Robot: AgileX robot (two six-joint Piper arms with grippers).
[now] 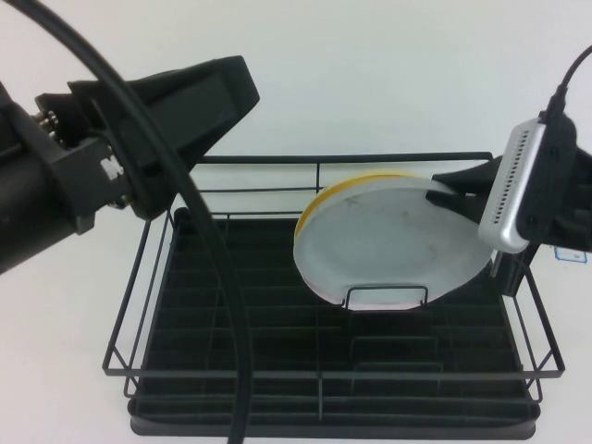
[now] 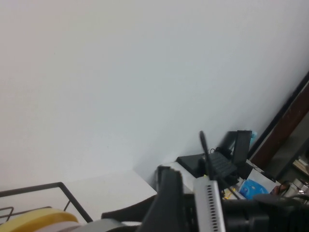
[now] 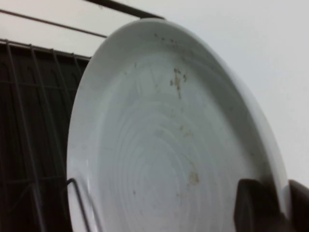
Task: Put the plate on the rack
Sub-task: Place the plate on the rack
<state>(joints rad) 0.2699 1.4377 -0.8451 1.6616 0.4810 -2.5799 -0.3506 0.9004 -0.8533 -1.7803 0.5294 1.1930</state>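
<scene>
The pale grey-blue plate (image 1: 393, 240) stands tilted on edge in the back right part of the black wire rack (image 1: 231, 319). Its lower edge sits behind a wire divider loop (image 1: 388, 294). It fills the right wrist view (image 3: 159, 140), showing faint brown specks. My right gripper (image 1: 440, 193) is shut on the plate's upper right rim, with one finger (image 3: 256, 208) on the plate's face and the other behind the rim. My left gripper (image 1: 190, 102) hangs raised above the rack's back left corner, away from the plates.
A yellow plate (image 1: 356, 182) stands just behind the grey-blue plate; its rim also shows in the left wrist view (image 2: 38, 220). A pale pinkish edge (image 1: 384, 300) shows under the grey-blue plate. The rack's left half and front rows hold nothing. A black cable (image 1: 217, 277) crosses the foreground.
</scene>
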